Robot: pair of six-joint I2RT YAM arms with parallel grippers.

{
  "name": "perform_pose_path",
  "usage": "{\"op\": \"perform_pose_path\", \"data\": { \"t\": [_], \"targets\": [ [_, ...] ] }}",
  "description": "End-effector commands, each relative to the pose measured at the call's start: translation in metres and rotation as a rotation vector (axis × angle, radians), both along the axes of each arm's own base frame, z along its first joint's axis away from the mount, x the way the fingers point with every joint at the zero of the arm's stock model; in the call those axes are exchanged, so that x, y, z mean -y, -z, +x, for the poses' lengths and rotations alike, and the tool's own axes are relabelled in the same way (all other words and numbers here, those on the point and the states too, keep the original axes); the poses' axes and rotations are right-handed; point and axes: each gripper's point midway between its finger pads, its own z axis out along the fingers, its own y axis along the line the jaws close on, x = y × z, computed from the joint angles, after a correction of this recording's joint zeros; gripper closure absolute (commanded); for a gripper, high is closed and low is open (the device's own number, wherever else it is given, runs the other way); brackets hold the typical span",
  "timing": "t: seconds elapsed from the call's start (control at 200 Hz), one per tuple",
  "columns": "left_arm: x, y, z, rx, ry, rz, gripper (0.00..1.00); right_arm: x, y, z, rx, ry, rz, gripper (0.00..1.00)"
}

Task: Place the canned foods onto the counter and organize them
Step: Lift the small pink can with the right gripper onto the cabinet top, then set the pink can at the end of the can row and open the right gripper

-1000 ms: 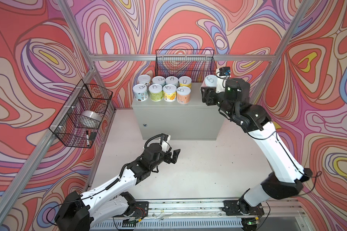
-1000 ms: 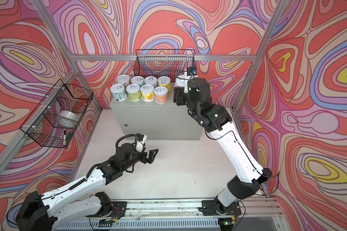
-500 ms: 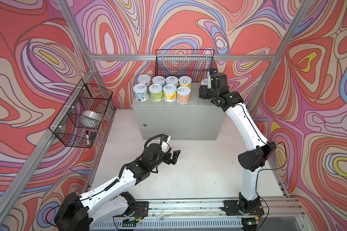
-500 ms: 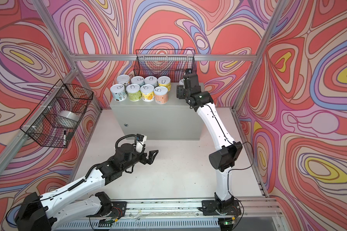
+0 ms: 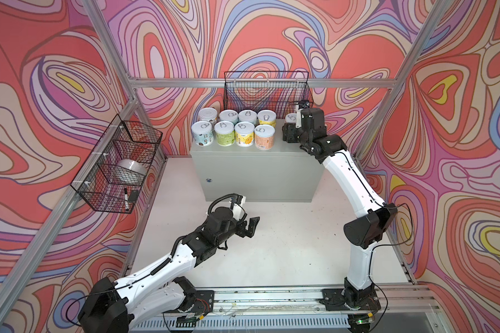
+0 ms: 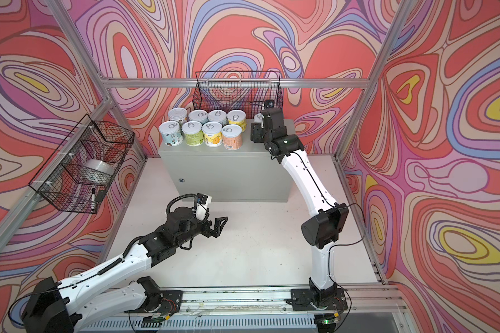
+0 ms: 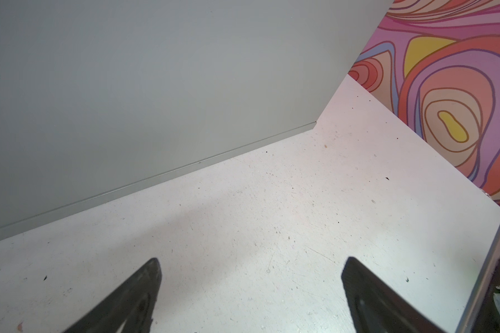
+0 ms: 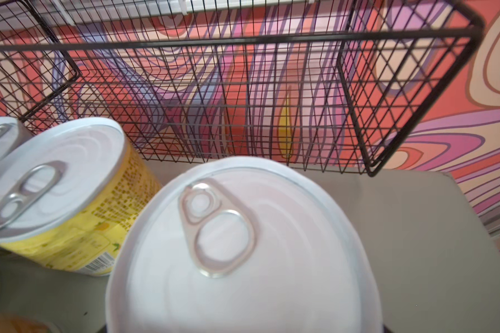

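The counter (image 5: 289,150) (image 6: 260,148) is a light-grey cabinet against the back wall. Several canned foods (image 5: 244,137) (image 6: 212,137) stand on its left half in two rows. One more can (image 5: 290,117) (image 6: 257,116) (image 8: 243,245) sits in my right gripper (image 5: 289,128) (image 6: 256,128), which is shut on it low over the counter's right part, a gap away from the yellow can (image 8: 70,219). Whether it rests on the top I cannot tell. The can hides the right fingers in the wrist view. My left gripper (image 5: 250,227) (image 6: 220,226) (image 7: 250,266) hangs open and empty over the white floor before the counter's front (image 7: 156,86).
A black wire basket (image 5: 267,92) (image 8: 243,86) hangs on the back wall just above the cans. Another wire basket (image 5: 116,167) on the left wall holds a white bowl (image 5: 132,170) and a marker (image 5: 126,199). The arms' rail (image 5: 272,298) runs along the front.
The right arm has come down from a raised pose, carrying the can to counter level at the right of the rows. The left arm has stayed put.
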Motion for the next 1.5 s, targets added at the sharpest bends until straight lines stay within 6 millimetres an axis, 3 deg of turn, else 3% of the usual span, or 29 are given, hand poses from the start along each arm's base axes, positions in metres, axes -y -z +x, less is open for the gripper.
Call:
{"op": "perform_pose_path", "data": {
  "t": [0.0, 0.065, 0.215, 0.381, 0.551, 0.816, 1.112, 1.382, 1.417, 1.437, 1.492],
  "targets": [
    [-0.004, -0.012, 0.003, 0.018, -0.021, 0.003, 0.00, -0.003, -0.009, 0.010, 0.058, 0.011, 0.031, 0.98],
    [-0.006, -0.013, 0.003, 0.021, -0.025, 0.008, 0.00, -0.004, -0.010, 0.010, 0.061, 0.006, 0.032, 0.90],
    [-0.009, -0.017, 0.003, 0.031, -0.036, 0.013, 0.00, -0.009, -0.018, 0.006, 0.073, -0.023, 0.048, 0.59],
    [-0.010, -0.019, 0.002, 0.030, -0.036, 0.008, 0.00, -0.017, -0.029, 0.001, 0.099, -0.071, 0.077, 0.48],
    [-0.008, -0.024, 0.004, 0.032, -0.037, 0.006, 0.00, -0.023, -0.046, -0.005, 0.121, -0.115, 0.116, 0.26],
    [-0.005, -0.032, 0.009, 0.037, -0.038, 0.016, 0.00, -0.023, -0.065, -0.010, 0.144, -0.129, 0.122, 0.17],
    [-0.005, -0.030, 0.011, 0.033, -0.048, 0.026, 0.00, -0.017, -0.052, -0.007, 0.124, -0.088, 0.087, 0.17],
    [-0.002, -0.034, 0.015, 0.039, -0.039, 0.033, 0.00, -0.006, -0.113, -0.047, 0.306, -0.131, 0.156, 0.19],
    [-0.001, -0.036, 0.016, 0.040, -0.039, 0.035, 0.00, -0.006, -0.113, -0.048, 0.314, -0.132, 0.158, 0.20],
    [0.000, -0.037, 0.017, 0.042, -0.040, 0.034, 0.00, -0.001, -0.128, -0.060, 0.347, -0.133, 0.171, 0.20],
    [0.001, -0.040, 0.021, 0.042, -0.042, 0.037, 0.00, 0.003, -0.136, -0.069, 0.368, -0.136, 0.174, 0.20]
  ]
}}
